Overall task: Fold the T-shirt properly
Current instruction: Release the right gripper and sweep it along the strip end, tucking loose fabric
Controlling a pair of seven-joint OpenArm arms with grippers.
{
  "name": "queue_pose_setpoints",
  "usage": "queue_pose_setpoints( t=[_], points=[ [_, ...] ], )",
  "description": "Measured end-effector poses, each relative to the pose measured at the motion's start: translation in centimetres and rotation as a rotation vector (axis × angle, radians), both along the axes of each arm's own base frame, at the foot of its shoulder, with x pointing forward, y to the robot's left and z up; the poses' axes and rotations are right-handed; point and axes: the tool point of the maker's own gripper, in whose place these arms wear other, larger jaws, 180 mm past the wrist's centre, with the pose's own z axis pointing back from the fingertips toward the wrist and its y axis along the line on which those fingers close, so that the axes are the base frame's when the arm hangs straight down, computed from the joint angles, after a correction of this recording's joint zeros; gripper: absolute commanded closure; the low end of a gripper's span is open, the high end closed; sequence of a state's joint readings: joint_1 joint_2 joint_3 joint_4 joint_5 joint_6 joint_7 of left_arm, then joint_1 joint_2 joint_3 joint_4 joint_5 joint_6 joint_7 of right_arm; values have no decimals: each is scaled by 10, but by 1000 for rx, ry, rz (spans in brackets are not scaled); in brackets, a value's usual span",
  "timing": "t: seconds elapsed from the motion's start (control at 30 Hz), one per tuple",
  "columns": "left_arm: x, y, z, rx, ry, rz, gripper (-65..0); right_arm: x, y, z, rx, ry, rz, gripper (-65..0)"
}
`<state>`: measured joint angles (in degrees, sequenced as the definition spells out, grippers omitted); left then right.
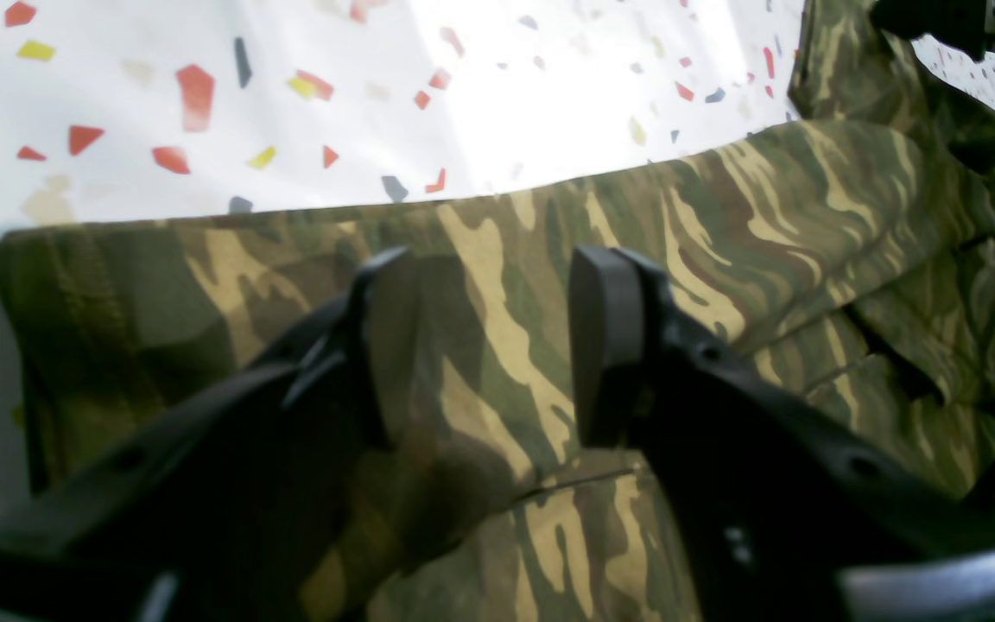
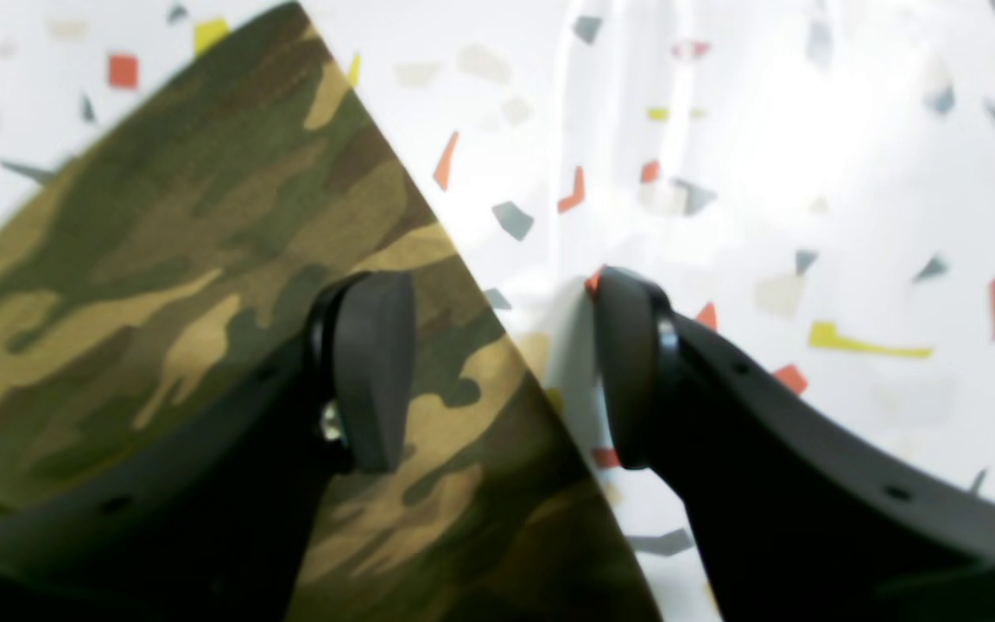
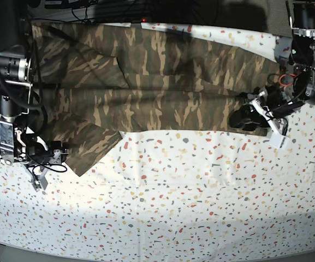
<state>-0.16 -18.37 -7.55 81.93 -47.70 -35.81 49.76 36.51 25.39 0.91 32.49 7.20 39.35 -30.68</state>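
Beneath the left end effector (image 1: 489, 345), jaws apart, lies the T-shirt (image 3: 146, 93), spread on the surface (image 3: 190, 191); the right end effector (image 2: 497, 371), also apart, straddles its sleeve edge. Probably pre-grasp: next, descend and pinch.

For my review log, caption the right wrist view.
Open right gripper straddling the straight edge of the camouflage T-shirt on the speckled white tablecloth.

Base view looks straight down from high — both wrist views sit close, sharing the T-shirt (image 3: 146, 82).
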Motion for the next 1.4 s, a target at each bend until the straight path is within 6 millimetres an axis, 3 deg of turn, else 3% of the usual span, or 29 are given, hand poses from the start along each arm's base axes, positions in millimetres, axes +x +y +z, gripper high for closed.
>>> queue_pose_setpoints(
  t=[0.1, 0.17, 0.27, 0.57, 0.83, 0.9, 1.03, 1.13, 1.27, 1.4],
  points=[
    [0, 0, 0, 0, 0, 0, -279, -3, 8, -6, -55, 32, 77, -295],
    [0, 0, 0, 0, 0, 0, -279, -4, 16, -10, -90, 54, 136, -198],
    [0, 0, 0, 0, 0, 0, -279, -5, 24, -13, -136, 73, 202, -2],
    [0, 0, 0, 0, 1, 0, -279, -1, 40, -1, -153, 67, 215, 0],
    [0, -1, 0, -1, 0, 0, -279, -8, 82, 47, -87, 15, 354, 0],
    [0, 0, 0, 1, 1, 0, -279, -23, 89, 54, -80, 15, 395, 0],
    [1, -1, 1, -7, -5, 4, -279, -77, 103, 59, -58, 73, 510, 0],
    [1, -1, 1, -5, -6, 4, -279, -113, 113, 77, -68, 62, 618, 0],
    [3, 0, 3, -7, -14, 6, -279, -158, 104, 85, -140, 92, 684, 0],
    [3, 6, 3, 13, -15, 4, -279, -195, 112, 91, -71, 88, 686, 0]
  ],
)
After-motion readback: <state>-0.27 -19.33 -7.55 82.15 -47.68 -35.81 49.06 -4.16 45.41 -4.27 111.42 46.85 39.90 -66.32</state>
